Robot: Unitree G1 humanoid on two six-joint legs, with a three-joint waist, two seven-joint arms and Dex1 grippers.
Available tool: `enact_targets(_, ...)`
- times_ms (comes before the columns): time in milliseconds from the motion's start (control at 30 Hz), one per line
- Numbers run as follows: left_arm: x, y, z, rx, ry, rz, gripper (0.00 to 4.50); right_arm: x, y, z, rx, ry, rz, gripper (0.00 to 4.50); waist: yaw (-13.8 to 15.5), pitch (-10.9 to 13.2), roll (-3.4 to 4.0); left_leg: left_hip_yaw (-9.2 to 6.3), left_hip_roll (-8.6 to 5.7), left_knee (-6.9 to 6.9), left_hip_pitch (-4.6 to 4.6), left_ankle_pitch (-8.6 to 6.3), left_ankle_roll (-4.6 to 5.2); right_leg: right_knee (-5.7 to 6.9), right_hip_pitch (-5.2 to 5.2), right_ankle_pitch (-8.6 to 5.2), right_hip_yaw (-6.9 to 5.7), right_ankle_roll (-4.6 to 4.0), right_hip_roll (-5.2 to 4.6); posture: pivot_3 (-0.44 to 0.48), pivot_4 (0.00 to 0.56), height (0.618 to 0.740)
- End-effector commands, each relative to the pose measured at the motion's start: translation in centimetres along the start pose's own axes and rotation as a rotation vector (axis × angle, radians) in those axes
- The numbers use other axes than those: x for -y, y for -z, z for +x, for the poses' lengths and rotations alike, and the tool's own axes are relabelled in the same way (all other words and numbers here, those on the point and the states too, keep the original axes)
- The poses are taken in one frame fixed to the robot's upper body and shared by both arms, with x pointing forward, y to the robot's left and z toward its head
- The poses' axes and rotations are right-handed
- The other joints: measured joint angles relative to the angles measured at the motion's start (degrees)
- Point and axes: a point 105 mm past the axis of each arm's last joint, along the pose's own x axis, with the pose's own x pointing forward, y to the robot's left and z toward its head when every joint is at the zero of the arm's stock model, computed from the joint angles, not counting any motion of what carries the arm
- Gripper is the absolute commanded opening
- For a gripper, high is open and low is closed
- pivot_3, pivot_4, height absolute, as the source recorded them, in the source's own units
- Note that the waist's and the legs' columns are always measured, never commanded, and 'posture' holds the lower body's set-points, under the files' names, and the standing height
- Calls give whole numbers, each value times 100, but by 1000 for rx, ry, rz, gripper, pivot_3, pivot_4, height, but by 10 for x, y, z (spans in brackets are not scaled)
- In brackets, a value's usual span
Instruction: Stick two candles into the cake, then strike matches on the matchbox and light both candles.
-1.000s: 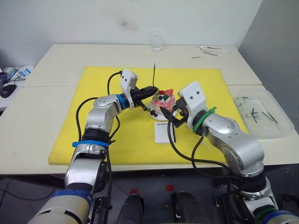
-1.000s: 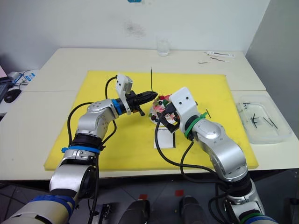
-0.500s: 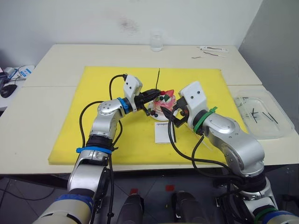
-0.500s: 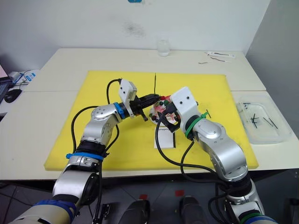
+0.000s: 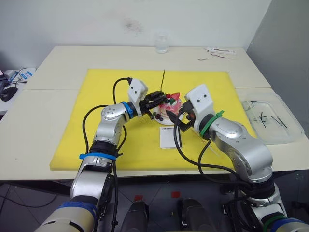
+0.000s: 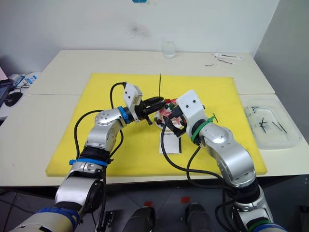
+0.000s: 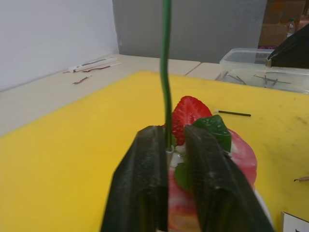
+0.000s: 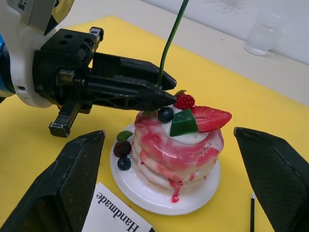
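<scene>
The pink-and-white cake sits on its small white plate in the middle of the yellow mat. A thin green candle stands upright with its foot at the cake's top left edge. My left gripper reaches in level from the left. Its fingers stand slightly apart on either side of the candle's base. My right gripper is open wide just in front of the cake, above the white matchbox with its "Handmade" lettering. A dark match lies on the mat to the cake's right.
A clear tray holding several dark matches stands off the mat at the right. A glass stands at the table's back edge. At the back right, a thin tan stick lies beside a white packet.
The left arm has stayed at the cake since half a second ago, and its fingers have parted slightly around the candle. A second ago it was still bringing the candle in from the left.
</scene>
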Motion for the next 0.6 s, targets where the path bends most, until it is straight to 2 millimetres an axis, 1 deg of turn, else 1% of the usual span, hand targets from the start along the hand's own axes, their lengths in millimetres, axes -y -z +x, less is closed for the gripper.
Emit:
enact_targets(33,-4,-18,0,41,-4,52,2401,2,-9,-3,47,10,-7,4500,-1,0,0,0,0,0,0,0,0,0,0,0,0,0,0,0,150,740)
enact_targets(233,-7,-26,-6,52,-12,72,4288,0,-9,-2,50,8,-5,4500,-2,0,0,0,0,0,0,0,0,0,0,0,0,0,0,0,150,740)
enact_targets(267,-7,-27,-7,52,-13,77,4461,1,-9,-2,51,10,-6,4500,-2,0,0,0,0,0,0,0,0,0,0,0,0,0,0,0,150,740)
enact_targets(367,-7,-31,-15,45,-9,100,4461,4,-8,-4,48,16,-15,4500,-5,0,0,0,0,0,0,0,0,0,0,0,0,0,0,0,150,740)
enact_targets(467,-6,-35,-38,5,13,144,4461,16,0,-21,12,4,-35,4500,-7,0,0,0,1,-1,0,0,0,-1,0,1,1,-2,0,0,150,740)
enact_targets(533,-1,-35,-52,-20,27,157,4461,20,8,-33,-23,-16,-56,4500,-7,0,0,1,2,-4,0,-1,0,-3,-1,1,2,-4,-1,0,150,740)
enact_targets(567,4,-35,-56,-33,43,158,4461,21,12,-39,-40,-26,-62,4500,-6,0,0,0,3,-5,0,-1,0,-4,-1,0,1,-4,-2,0,150,740)
enact_targets(600,10,-33,-64,-49,61,156,4461,20,20,-48,-72,-49,-63,4500,-5,0,0,0,3,-5,0,-1,0,-3,-1,-1,0,-3,-2,0,150,740)
